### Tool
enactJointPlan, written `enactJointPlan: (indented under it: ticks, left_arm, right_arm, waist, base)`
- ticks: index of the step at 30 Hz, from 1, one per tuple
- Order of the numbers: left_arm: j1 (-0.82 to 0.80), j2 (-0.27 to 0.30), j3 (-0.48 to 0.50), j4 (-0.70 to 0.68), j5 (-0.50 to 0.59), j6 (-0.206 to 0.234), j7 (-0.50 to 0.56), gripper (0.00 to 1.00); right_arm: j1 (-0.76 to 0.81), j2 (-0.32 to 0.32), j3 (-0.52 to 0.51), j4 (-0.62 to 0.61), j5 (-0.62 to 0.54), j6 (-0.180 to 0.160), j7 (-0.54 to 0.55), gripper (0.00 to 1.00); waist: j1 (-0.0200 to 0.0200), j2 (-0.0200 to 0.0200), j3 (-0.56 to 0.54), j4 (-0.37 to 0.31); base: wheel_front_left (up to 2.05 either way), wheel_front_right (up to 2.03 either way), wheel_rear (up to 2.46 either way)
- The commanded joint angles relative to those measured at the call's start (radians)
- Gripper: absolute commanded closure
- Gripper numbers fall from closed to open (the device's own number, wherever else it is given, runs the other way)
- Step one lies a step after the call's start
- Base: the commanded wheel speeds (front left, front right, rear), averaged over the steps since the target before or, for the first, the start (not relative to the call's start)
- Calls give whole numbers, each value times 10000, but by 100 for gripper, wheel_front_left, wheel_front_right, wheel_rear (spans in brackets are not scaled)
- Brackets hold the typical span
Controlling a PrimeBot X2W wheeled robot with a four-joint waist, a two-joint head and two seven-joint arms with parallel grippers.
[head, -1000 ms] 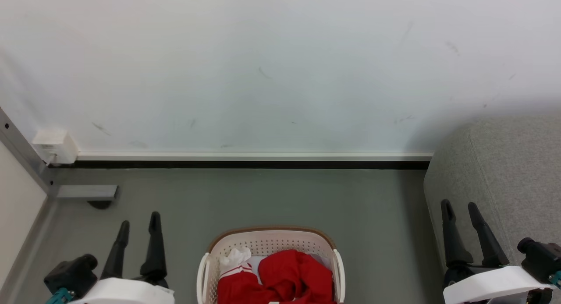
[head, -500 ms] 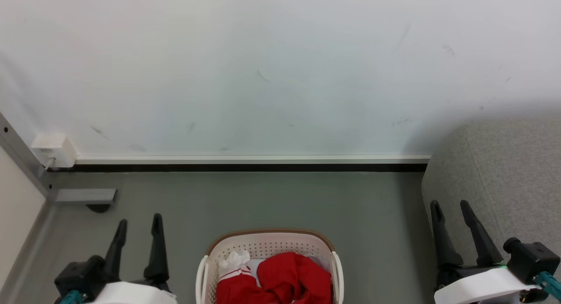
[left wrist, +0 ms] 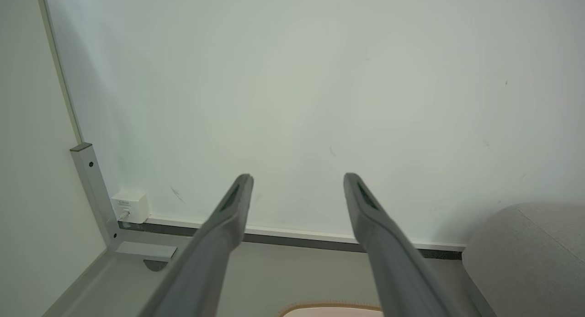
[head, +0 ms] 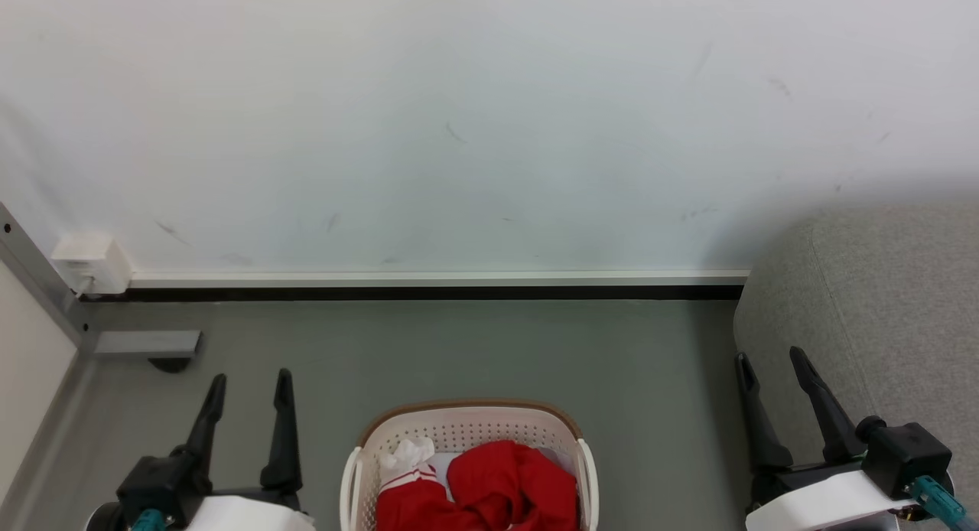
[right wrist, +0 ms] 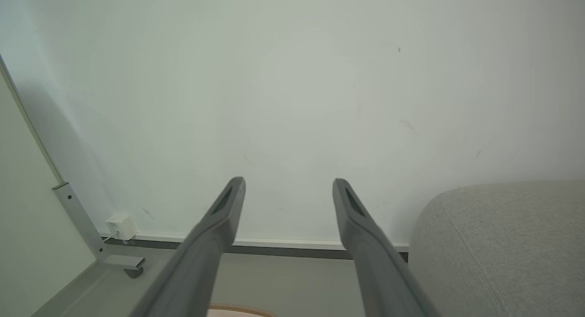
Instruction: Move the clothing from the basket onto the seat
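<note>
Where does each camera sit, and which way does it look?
Head view: on the head, looking down at the basket of clothing; left gripper and right gripper at the bottom corners.
Left wrist view: on that wrist, facing the wall along its two fingers.
Right wrist view: the same, over its fingers.
Both wrist views share the seat at right.

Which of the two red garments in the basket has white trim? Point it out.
The trimmed garment on the left in the basket: white bunch and striped cuff. The plain garment beside it is all red.
</note>
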Motion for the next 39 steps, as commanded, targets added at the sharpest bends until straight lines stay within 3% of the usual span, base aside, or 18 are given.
enactJointPlan:
  ticks: [1,25,39]
  left_arm:
    - [89,121,-3,-89,239,56,-118,0]
    - [171,-47,103,-273,1928,45,-528,0]
    - [111,-194,324,-227,1877,-176,-517,0]
  right_arm:
    - [-194,-38,36,14,-224,-17,-95,0]
    - [-230,30,203,-215,-1602,-21,-527,0]
    - [-278,55,210,-153,-1367,-22,-519,0]
  waist:
    - [0,0,-3,-7]
    - [0,0,-32,-54]
    - [0,0,-17,-82]
  base:
    - [0,0,0]
    - [0,0,0]
    - [0,0,0]
